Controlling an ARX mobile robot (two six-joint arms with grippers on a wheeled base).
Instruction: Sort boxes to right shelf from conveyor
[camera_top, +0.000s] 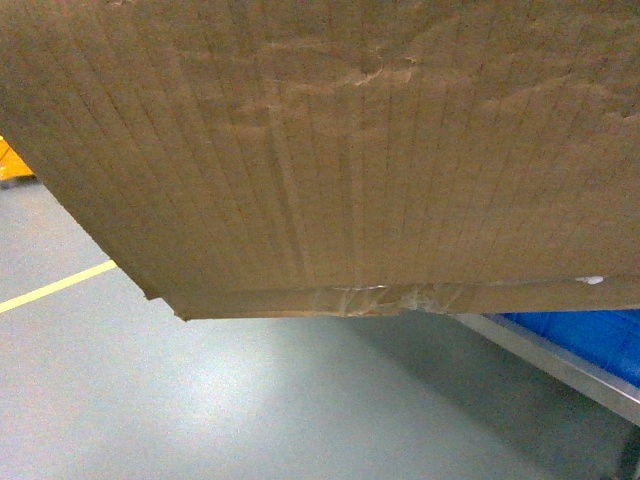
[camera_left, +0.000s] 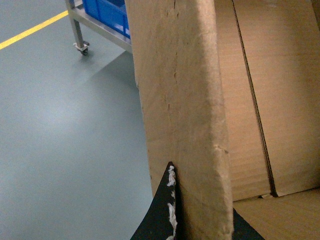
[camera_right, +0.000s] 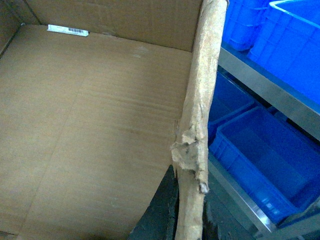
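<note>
The brown cardboard box (camera_top: 320, 150) is held off the floor. One side wall, with clear tape (camera_top: 380, 298) at its lower edge, fills most of the head view and hides both arms there. My left gripper (camera_left: 200, 212) is shut on one thick side wall of the box (camera_left: 185, 100), a black finger on each face. My right gripper (camera_right: 192, 210) is shut on the torn opposite wall (camera_right: 200, 100), and a white barcode sticker (camera_right: 67, 30) shows inside the box (camera_right: 100, 125). The conveyor is out of view. I cannot tell whether the silver metal rack (camera_right: 260, 80) is the right shelf.
That rack (camera_top: 550, 355) holds blue plastic bins (camera_right: 260, 160) just right of the box. It stands on a caster (camera_left: 82, 48). A grey floor with a yellow line (camera_top: 55, 285) lies below. An orange patch (camera_top: 8, 160) shows at the far left.
</note>
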